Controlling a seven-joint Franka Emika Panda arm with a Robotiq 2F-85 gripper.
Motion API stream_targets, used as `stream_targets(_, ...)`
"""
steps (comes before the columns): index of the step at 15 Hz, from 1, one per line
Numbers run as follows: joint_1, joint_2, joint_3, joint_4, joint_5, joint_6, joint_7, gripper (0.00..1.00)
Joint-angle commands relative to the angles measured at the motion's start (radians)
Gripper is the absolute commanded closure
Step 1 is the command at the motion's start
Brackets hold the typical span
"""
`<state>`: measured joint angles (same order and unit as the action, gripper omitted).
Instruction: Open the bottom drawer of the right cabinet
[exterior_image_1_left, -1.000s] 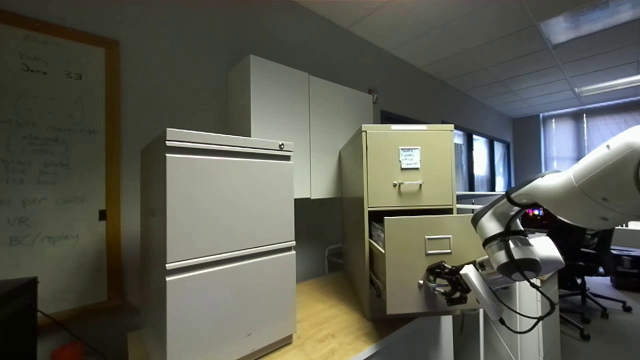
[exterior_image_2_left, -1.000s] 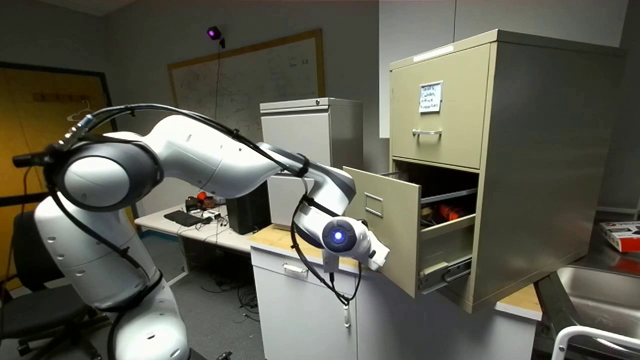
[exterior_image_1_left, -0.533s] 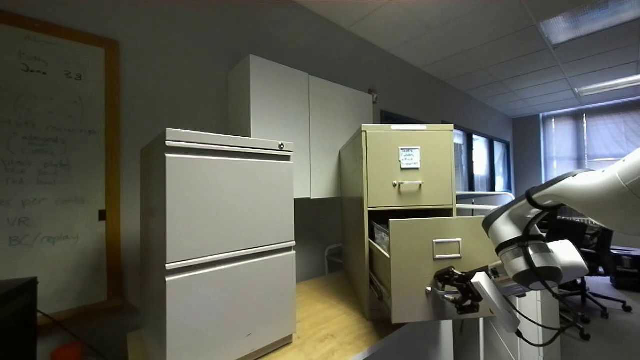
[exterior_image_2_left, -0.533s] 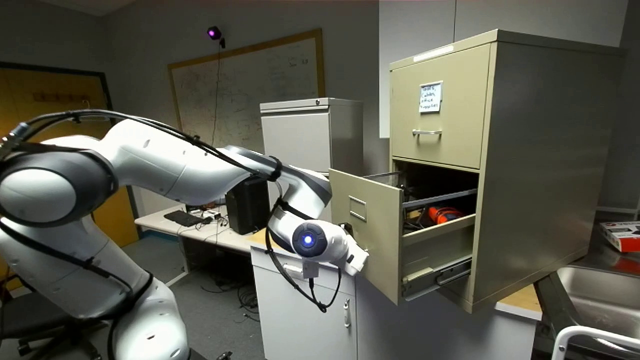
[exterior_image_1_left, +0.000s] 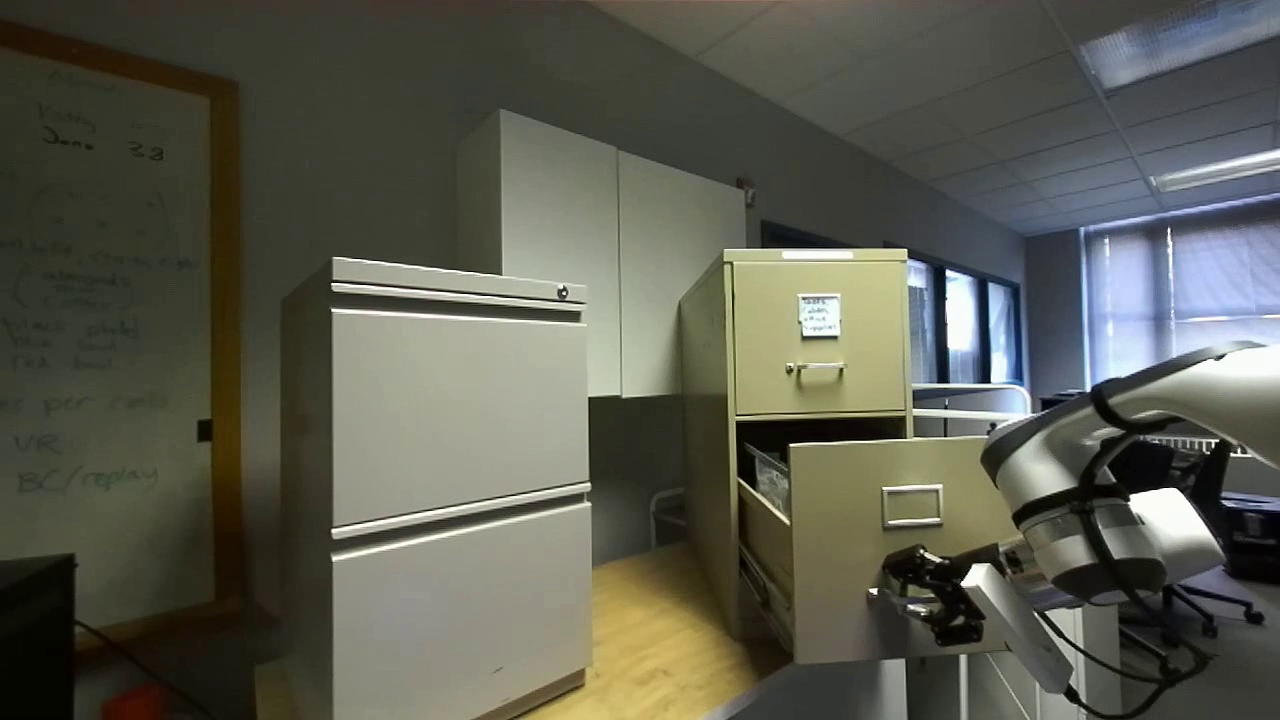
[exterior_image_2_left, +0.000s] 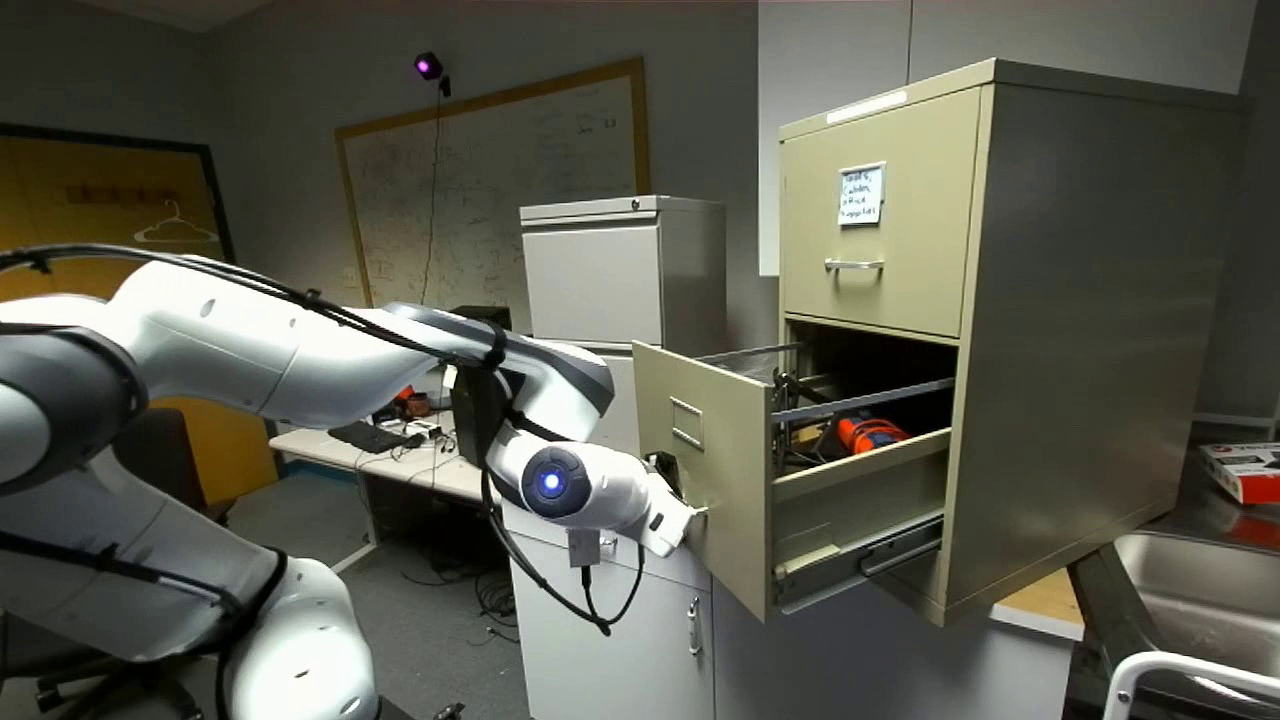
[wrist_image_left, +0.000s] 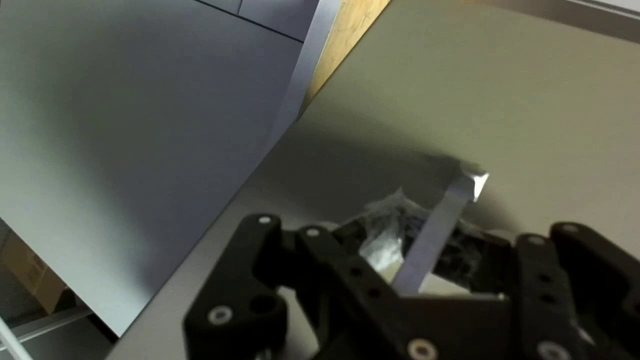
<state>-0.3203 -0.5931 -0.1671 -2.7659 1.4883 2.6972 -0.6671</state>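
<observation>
The bottom drawer (exterior_image_1_left: 840, 525) of the tan right cabinet (exterior_image_1_left: 703, 450) stands well out of the cabinet, with its front facing the arm. In an exterior view its front (exterior_image_2_left: 735, 545) and open inside show from the side, below the shut upper drawer (exterior_image_2_left: 905, 290). Its metal handle (wrist_image_left: 457, 195) runs between my fingers in the wrist view. My gripper (wrist_image_left: 420, 245) is shut on this handle. It also shows at the drawer front in an exterior view (exterior_image_1_left: 918, 598). In an exterior view my wrist mostly hides the fingers and the handle.
A pale grey two-drawer cabinet (exterior_image_1_left: 460, 410) stands beside, on the wooden counter (exterior_image_1_left: 650, 620). A white wall cupboard (exterior_image_1_left: 680, 270) hangs behind. An orange item (exterior_image_2_left: 870, 433) lies in the drawer. A sink (exterior_image_2_left: 1200, 590) is beside the tan cabinet. White base cabinets (exterior_image_2_left: 610, 640) are below.
My gripper has moved away from the cabinet together with the handle. The bottom drawer has slid further out, and more of its inside shows. The upper drawer has not moved.
</observation>
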Motion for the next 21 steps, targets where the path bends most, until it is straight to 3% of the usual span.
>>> stream_targets(1,0.057,0.083,0.086,-0.012,0.033,0.012,-0.022,0.89)
stream_targets(2,0.059,0.079,0.097,-0.015,0.041,0.027,-0.024,0.71)
stream_targets(8,0.064,0.115,0.164,-0.014,0.060,0.143,-0.038,0.27)
stream_targets(11,0.063,0.115,0.227,-0.028,0.063,0.258,-0.014,0.05)
stream_targets(16,0.076,0.100,0.362,-0.074,0.113,0.517,-0.017,0.00)
stream_targets(21,0.144,0.056,0.458,-0.055,0.349,0.775,-0.117,0.00)
